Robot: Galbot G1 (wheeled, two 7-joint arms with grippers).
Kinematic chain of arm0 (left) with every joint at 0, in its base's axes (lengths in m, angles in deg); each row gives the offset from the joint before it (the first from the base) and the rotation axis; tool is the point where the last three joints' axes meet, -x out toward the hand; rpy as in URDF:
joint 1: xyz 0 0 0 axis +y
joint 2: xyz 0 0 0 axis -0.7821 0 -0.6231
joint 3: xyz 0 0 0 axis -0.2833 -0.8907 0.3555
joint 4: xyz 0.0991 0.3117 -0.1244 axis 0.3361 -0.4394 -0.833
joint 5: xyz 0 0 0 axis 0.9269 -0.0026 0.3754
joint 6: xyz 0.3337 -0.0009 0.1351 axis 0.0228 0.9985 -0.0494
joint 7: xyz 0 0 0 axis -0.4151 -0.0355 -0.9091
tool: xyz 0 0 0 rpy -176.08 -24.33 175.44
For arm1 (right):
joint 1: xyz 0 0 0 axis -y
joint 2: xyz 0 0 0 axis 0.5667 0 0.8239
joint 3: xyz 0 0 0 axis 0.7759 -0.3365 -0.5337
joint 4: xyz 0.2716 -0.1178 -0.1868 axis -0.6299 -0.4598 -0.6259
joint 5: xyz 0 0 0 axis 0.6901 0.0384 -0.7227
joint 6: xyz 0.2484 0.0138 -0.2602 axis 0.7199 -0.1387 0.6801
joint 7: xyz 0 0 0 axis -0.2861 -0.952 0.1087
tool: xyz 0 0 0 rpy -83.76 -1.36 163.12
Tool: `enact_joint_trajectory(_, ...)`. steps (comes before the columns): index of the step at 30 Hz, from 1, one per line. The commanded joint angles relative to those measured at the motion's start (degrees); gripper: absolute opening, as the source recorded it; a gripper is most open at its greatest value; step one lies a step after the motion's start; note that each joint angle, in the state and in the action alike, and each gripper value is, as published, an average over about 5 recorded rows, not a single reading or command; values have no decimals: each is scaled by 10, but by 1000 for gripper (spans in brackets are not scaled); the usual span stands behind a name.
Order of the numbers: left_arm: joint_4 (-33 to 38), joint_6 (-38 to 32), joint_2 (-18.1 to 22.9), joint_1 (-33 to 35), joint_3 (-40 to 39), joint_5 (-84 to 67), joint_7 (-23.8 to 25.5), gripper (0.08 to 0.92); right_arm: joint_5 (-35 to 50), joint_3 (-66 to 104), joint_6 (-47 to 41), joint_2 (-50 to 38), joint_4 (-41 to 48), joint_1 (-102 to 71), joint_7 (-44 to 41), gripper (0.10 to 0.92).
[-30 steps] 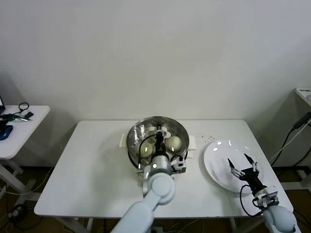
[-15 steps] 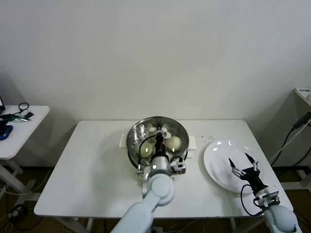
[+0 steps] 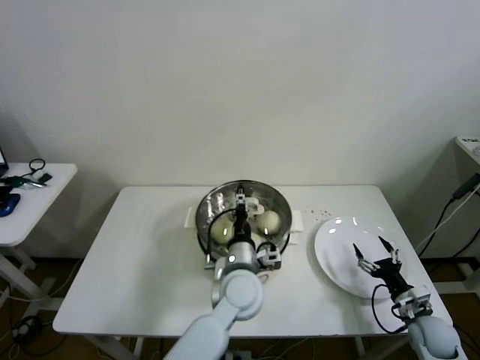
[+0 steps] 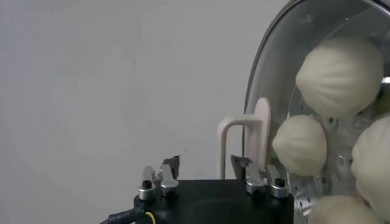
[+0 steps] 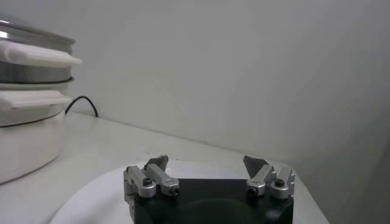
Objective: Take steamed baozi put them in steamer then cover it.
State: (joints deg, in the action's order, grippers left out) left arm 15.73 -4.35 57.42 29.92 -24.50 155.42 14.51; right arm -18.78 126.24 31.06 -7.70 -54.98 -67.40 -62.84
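The steamer stands mid-table on its white base. Several cream-white baozi lie inside. The clear cover appears to rest on it, and its white handle stands at the centre. My left gripper hangs open and empty over the steamer. In the left wrist view the gripper is open; the handle's grip bar stands between the fingertips, with the baozi beside it. My right gripper is open and empty over the white plate; it also shows in the right wrist view.
The steamer and its white base stand off to one side in the right wrist view. A few dark crumbs lie by the plate. A side table with cables stands at the left. Another table's corner is at the right.
My left arm has shifted slightly to the left and its gripper has eased back from the cover's handle. The right arm has not moved.
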Motion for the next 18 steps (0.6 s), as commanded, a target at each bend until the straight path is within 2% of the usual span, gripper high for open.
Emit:
enact_joint_trajectory(1,56,28,-31,14,1,-21,18,621,-11,5,-48,-2,-19,-5,6,823)
enact_joint_trajectory(8,105,28,-54,36,2,-36,22,798,-29,8,-62,-2,-24,0,18,823)
enact_joint_trajectory(14,154,28,-71,66,2,-50,18,822,-4,4,-81,-5,-46,-3,30,823)
enact_joint_trajectory(18,182,28,-83,82,22,-70,-2,823,0,3,-83,-6,-54,-4,31,823)
